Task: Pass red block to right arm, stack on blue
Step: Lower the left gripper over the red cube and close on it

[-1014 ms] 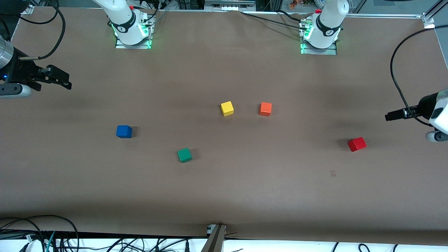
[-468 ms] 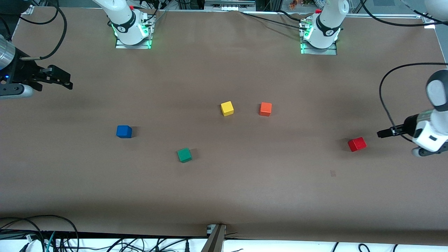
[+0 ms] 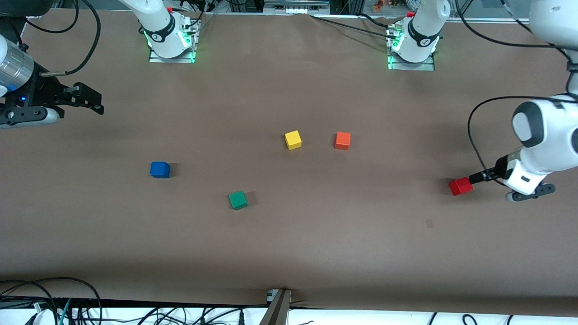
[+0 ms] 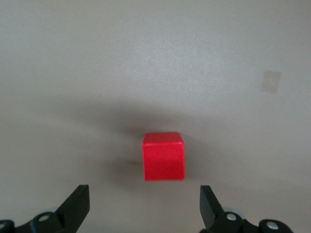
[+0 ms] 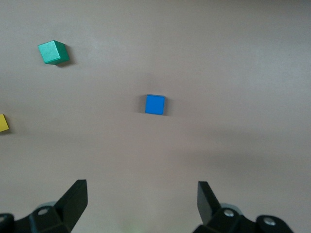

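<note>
The red block [image 3: 460, 186] lies on the brown table toward the left arm's end. My left gripper [image 3: 474, 177] hangs low right beside it, open. In the left wrist view the red block [image 4: 164, 156] sits just ahead of the open left gripper [image 4: 144, 196], not between its fingers. The blue cube [image 3: 160, 169] rests toward the right arm's end. My right gripper [image 3: 95, 102] hovers open over the table edge at that end, well apart from the blue cube. The right wrist view shows the blue cube [image 5: 155, 104] far ahead of the empty right gripper [image 5: 141, 191].
A green cube [image 3: 238, 200] lies nearer the front camera than the blue one. A yellow cube [image 3: 293, 140] and an orange cube [image 3: 342, 140] sit side by side mid-table. A small tape patch [image 3: 429, 223] marks the table near the red block.
The left arm has swung in from the table's end and brought its open gripper up to the red block. The right gripper has drifted slightly toward the table's middle. No cube has moved.
</note>
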